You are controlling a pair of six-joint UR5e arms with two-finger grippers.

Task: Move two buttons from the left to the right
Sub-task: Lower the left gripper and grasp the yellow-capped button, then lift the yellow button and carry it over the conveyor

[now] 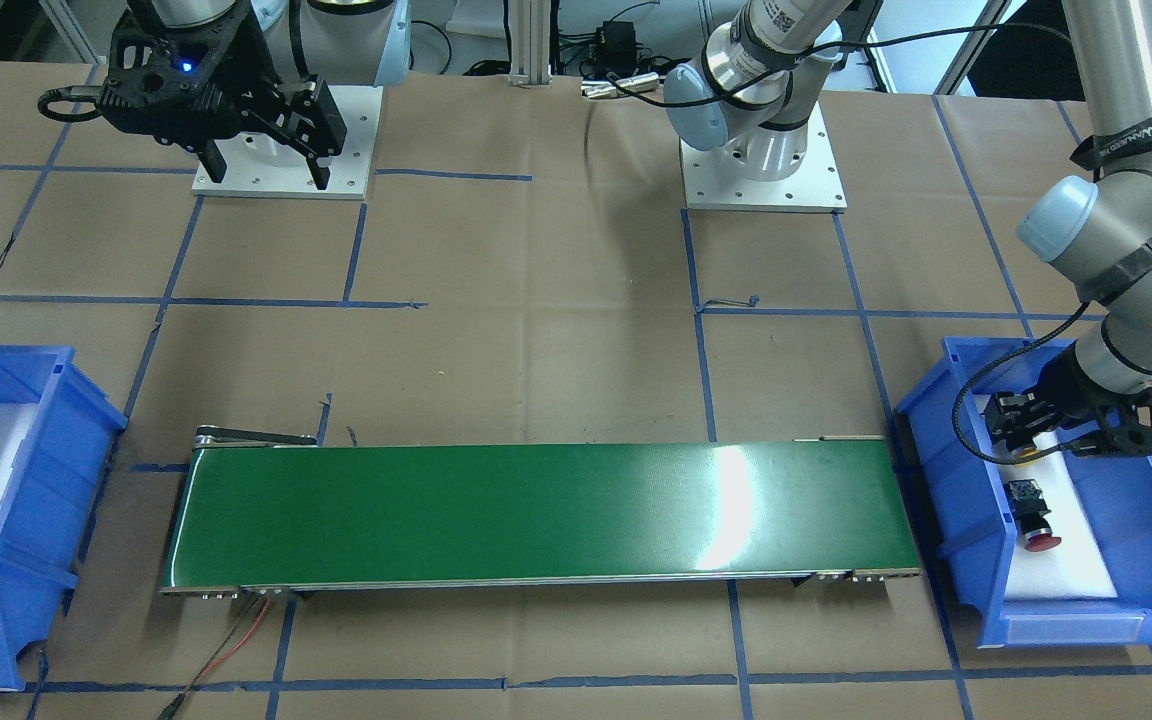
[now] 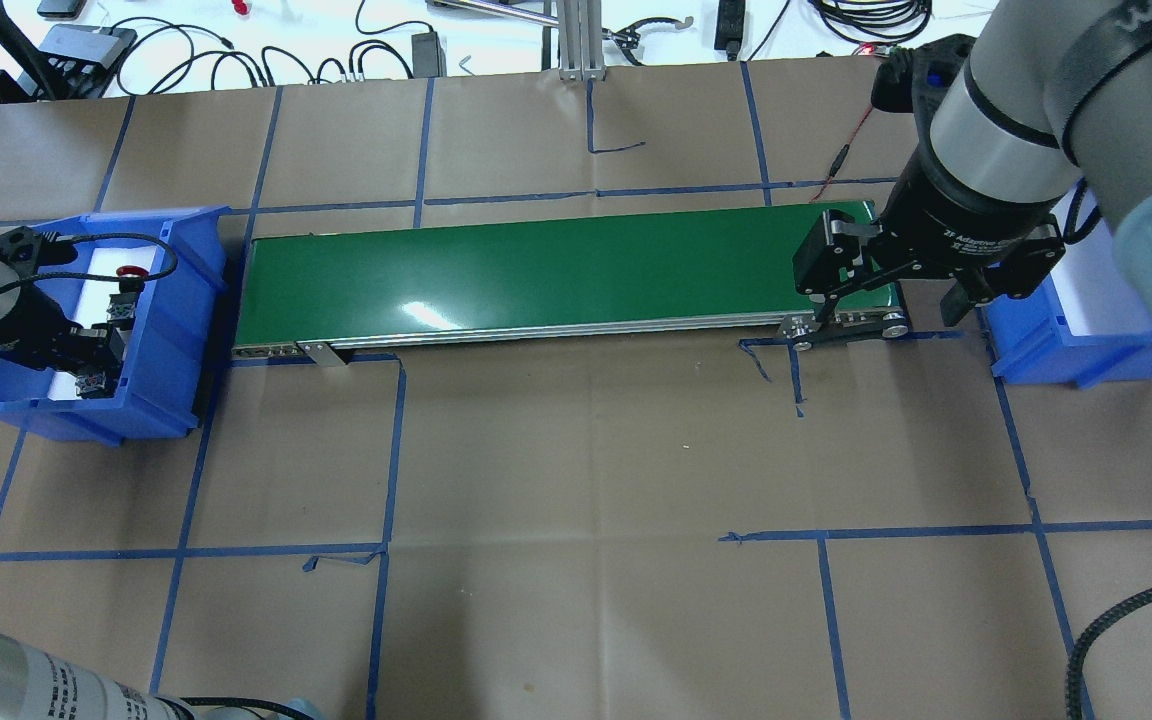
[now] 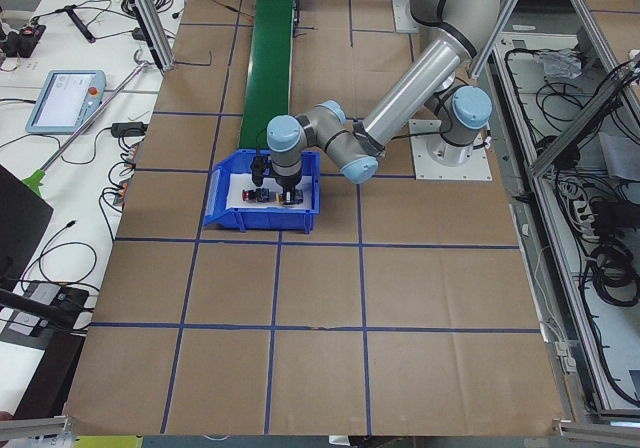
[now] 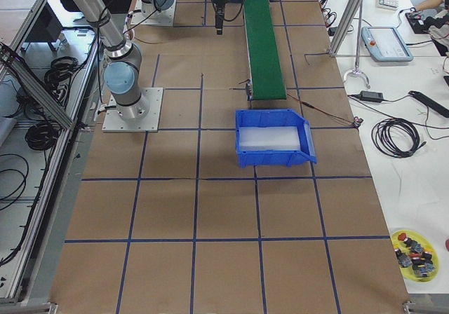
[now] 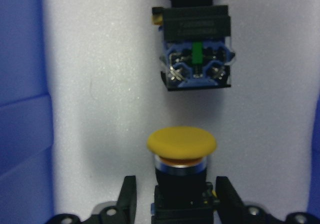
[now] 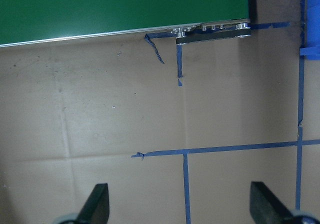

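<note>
Both buttons lay on white foam in the left bin (image 1: 936, 470), the yellow button (image 5: 181, 143) near the red button (image 1: 1034, 515) but apart from it, so neither had reached the right bin (image 4: 273, 158). The left gripper (image 5: 175, 181) was down in that bin, jaws clamped either side of the yellow button's black body. The right gripper (image 6: 180, 188) hung spread wide and empty beside the green conveyor (image 2: 556, 270).
</note>
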